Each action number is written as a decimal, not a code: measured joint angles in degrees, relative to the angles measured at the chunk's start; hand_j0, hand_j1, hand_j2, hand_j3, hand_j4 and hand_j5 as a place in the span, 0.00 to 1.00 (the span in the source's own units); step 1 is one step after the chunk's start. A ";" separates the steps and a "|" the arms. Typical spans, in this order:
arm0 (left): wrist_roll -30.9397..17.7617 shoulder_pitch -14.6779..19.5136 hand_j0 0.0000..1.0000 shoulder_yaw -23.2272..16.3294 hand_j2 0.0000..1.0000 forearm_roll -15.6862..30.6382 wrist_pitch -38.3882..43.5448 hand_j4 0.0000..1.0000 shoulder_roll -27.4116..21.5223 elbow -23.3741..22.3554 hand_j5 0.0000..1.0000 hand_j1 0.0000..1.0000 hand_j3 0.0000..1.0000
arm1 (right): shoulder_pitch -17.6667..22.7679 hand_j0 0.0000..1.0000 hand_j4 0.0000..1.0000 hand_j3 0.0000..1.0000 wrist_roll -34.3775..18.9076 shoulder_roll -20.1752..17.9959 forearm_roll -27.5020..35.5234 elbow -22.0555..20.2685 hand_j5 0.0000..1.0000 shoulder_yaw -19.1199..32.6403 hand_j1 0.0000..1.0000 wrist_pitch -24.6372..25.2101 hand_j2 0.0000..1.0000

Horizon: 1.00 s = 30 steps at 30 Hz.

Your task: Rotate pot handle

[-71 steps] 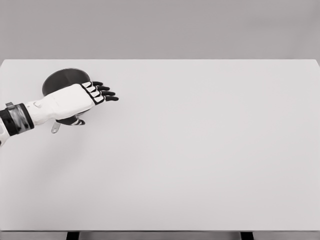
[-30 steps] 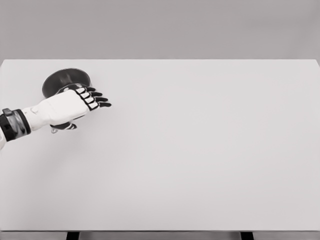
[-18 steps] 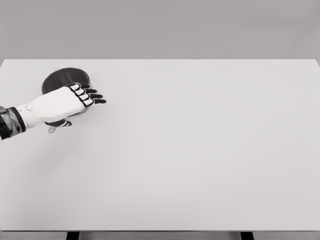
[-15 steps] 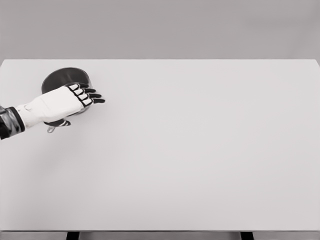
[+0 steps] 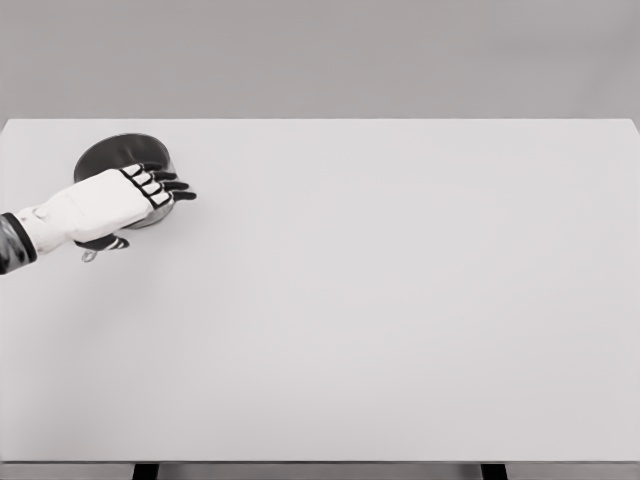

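The desk (image 5: 400, 300) is left free everywhere except far left, where passage is blocked by the pot (image 5: 115, 155).

No text, label, brand, number or sign can be read on anything in view.

Probably a bare simulated test bench: plain white table (image 5: 400, 300) against a featureless grey backdrop (image 5: 320, 55).
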<state>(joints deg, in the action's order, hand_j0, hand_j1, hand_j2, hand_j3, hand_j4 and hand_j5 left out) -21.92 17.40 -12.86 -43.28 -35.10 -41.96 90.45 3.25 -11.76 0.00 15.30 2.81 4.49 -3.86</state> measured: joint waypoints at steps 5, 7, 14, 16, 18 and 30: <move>0.00 -0.09 1.00 0.33 1.00 0.00 0.00 1.00 0.00 -0.14 1.00 1.00 1.00 | 0.00 1.00 1.00 1.00 0.00 0.00 0.00 0.00 1.00 0.00 1.00 -0.01 1.00; 0.00 -0.97 1.00 0.77 1.00 -0.03 -0.01 1.00 -0.01 -0.17 1.00 1.00 1.00 | 0.00 1.00 1.00 1.00 0.00 0.00 0.00 0.00 1.00 0.00 1.00 -0.02 1.00; 0.00 -1.23 1.00 2.00 1.00 -0.84 0.00 1.00 -0.08 -0.19 1.00 1.00 1.00 | 0.00 1.00 1.00 1.00 0.00 0.00 0.00 0.00 1.00 0.00 1.00 0.00 1.00; 0.00 -1.23 1.00 2.23 1.00 -1.00 0.00 1.00 -0.38 -0.19 1.00 1.00 1.00 | 0.00 1.00 1.00 1.00 0.00 0.00 0.00 0.00 1.00 0.00 1.00 -0.01 1.00; 0.00 -1.41 1.00 2.50 1.00 -1.15 0.00 1.00 -0.66 -0.19 1.00 1.00 1.00 | 0.00 1.00 1.00 1.00 0.00 0.00 0.00 0.00 1.00 0.00 1.00 -0.01 1.00; 0.00 -2.02 1.00 3.61 1.00 -1.75 0.00 1.00 -2.02 -0.19 1.00 1.00 1.00 | 0.00 1.00 1.00 1.00 0.00 0.00 0.00 0.00 1.00 0.00 1.00 0.00 1.00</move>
<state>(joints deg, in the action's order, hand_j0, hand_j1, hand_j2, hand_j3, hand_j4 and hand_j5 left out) -21.92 15.38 -9.25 -45.04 -35.10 -43.98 90.26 3.25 -11.76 0.00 15.30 2.81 4.49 -3.87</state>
